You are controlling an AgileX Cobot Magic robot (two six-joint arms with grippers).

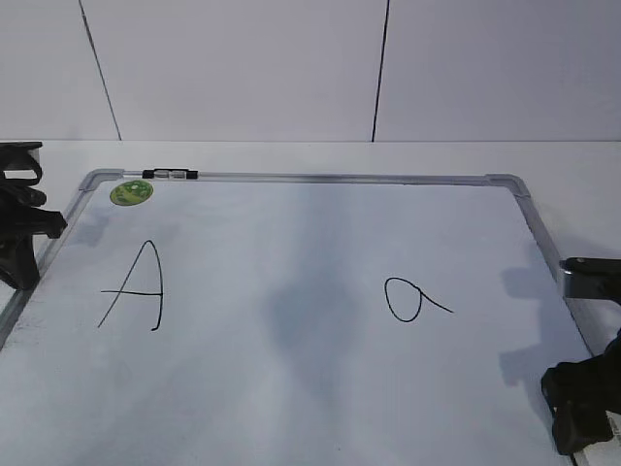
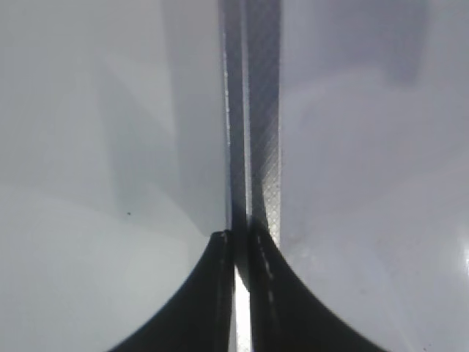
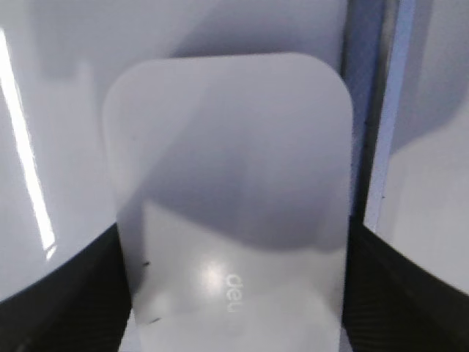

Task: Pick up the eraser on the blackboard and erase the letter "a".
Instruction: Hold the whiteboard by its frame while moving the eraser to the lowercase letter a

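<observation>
1. Nearest your right wrist camera is the eraser (image 3: 231, 198), a flat white block with rounded corners that fills most of that view. Small grey lettering near its lower edge reads "deli".
2. The right gripper (image 3: 233, 293) has one dark finger (image 3: 66, 293) on each side of the eraser, both close against its long sides. The jaws look clamped on it, though the contact points themselves are at the picture's bottom edge.
3. The eraser lies over the blackboard (image 1: 291, 388) beside its grey right frame rail. You cannot tell from these views whether it rests on the surface or is lifted.
4. In the exterior view the right gripper (image 1: 582, 413) sits at the board's lower right edge, well apart from the letter "a" (image 1: 408, 299), which is to its left and further up the board.
5. A taller capital "A" (image 1: 136, 286) is drawn on the board's left half, far from the small "a".
6. A round green sticker (image 1: 131, 192) sits in the far left corner; its print is too small to read. A short dark and silver piece (image 1: 170, 175) lies on the top frame beside it.
7. The left gripper (image 2: 242, 293) hangs over the board's left frame rail, its jaws almost together with only a thin bright slit between them, holding nothing.
8. The board lies flat on a white worktop (image 1: 320, 155).
</observation>
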